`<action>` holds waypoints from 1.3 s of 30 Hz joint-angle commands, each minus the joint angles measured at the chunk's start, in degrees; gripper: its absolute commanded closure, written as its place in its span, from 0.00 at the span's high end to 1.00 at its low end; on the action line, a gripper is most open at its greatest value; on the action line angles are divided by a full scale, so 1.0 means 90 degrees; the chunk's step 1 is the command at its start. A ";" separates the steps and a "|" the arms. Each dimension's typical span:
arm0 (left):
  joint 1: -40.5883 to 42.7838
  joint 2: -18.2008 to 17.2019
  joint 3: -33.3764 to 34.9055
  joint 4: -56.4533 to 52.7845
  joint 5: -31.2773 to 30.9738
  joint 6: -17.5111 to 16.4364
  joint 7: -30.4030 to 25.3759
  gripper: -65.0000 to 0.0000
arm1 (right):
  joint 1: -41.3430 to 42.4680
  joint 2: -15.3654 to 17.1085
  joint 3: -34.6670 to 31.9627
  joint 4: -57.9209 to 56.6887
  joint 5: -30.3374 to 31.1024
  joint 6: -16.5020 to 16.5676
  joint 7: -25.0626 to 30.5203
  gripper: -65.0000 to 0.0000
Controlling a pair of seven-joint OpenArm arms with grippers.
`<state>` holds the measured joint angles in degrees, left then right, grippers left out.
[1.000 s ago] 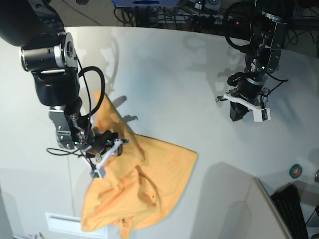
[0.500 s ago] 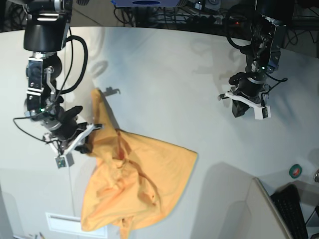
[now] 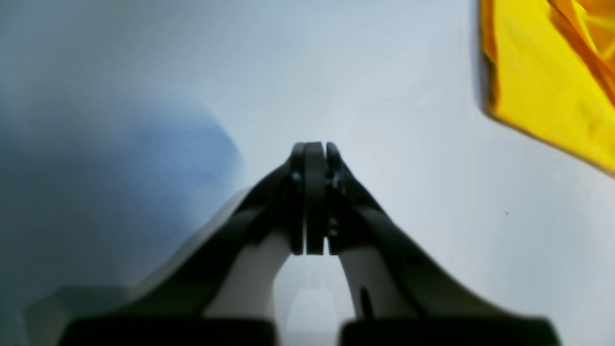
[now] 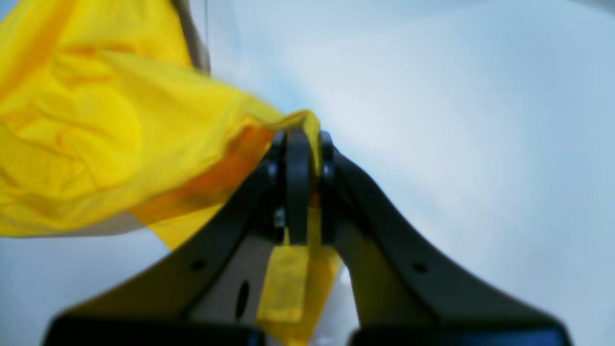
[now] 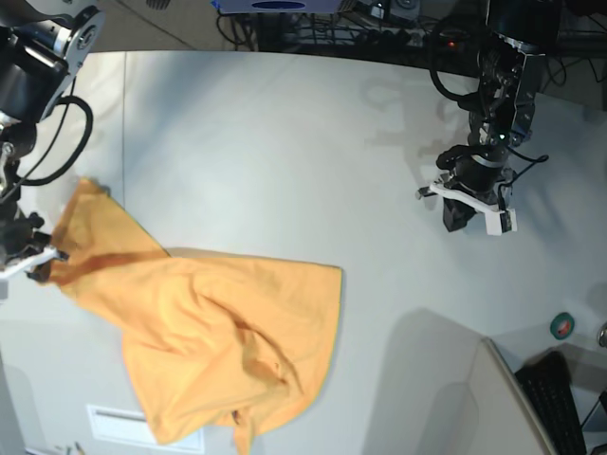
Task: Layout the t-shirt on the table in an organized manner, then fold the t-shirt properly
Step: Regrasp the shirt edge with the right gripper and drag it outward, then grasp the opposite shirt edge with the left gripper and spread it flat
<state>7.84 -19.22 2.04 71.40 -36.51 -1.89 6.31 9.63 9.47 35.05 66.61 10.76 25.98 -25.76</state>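
You were at the layout step: right fingers clenched the t-shirt; left fingers were clenched empty (well apart). Next, spread it across the counter.

White table; crumpled orange t-shirt on it.

We see the right gripper has swung way out to the base view's left edge, vs. mid-cloth a sec ago. It's now clamped on a corner of the t-shirt, fabric pinched btwn the jaws in the wrist view. The shirt got dragged left w/ it: the bunched heap is stretched wider and flatter, and its far hem pulled in leftward.
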 commanded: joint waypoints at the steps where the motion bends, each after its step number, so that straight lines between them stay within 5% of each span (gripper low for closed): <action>1: -0.0094 -0.0077 -0.0027 0.0101 -0.0011 -0.0039 -0.0139 0.00 | 0.0088 0.0075 -0.0002 0.0076 0.0088 0.0029 0.0112 0.00; 8: -0.0455 -0.0028 0.0071 -0.0094 -0.0011 -0.0049 -0.0119 0.00 | -0.0264 0.0036 -0.0011 0.0125 0.0088 0.0059 0.0103 0.00; 15: -0.2214 0.0724 0.1624 -0.1002 -0.0011 -0.0059 -0.0119 0.00 | -0.1123 -0.0120 -0.0529 0.1200 0.0088 0.0068 0.0103 0.00; 21: -0.3845 0.1633 0.2777 -0.3269 -0.0002 -0.0059 -0.0198 0.00 | -0.2247 -0.0149 -0.1613 0.2196 0.0088 0.0029 0.0103 0.00; 29: -0.5086 0.2698 0.4740 -0.7762 -0.0011 -0.0068 -0.2366 0.00 | -0.2432 -0.0345 -0.1232 0.2333 0.0088 0.0029 0.0103 0.00; 32: -0.4851 0.2541 0.5082 -0.7860 -0.0031 -0.0068 -0.2288 0.00 | -0.2442 -0.0306 -0.1144 0.2333 0.0088 0.0059 0.0103 0.00; 39: -0.4021 0.1057 0.5062 -0.6932 -0.0060 -0.0039 -0.1712 0.00 | -0.2579 -0.0306 -0.2278 0.2264 0.0088 0.0088 0.0112 0.00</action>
<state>-29.85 -8.23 47.55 10.63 -37.82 -5.02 -21.08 -13.63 6.46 14.17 85.89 10.70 26.17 -25.93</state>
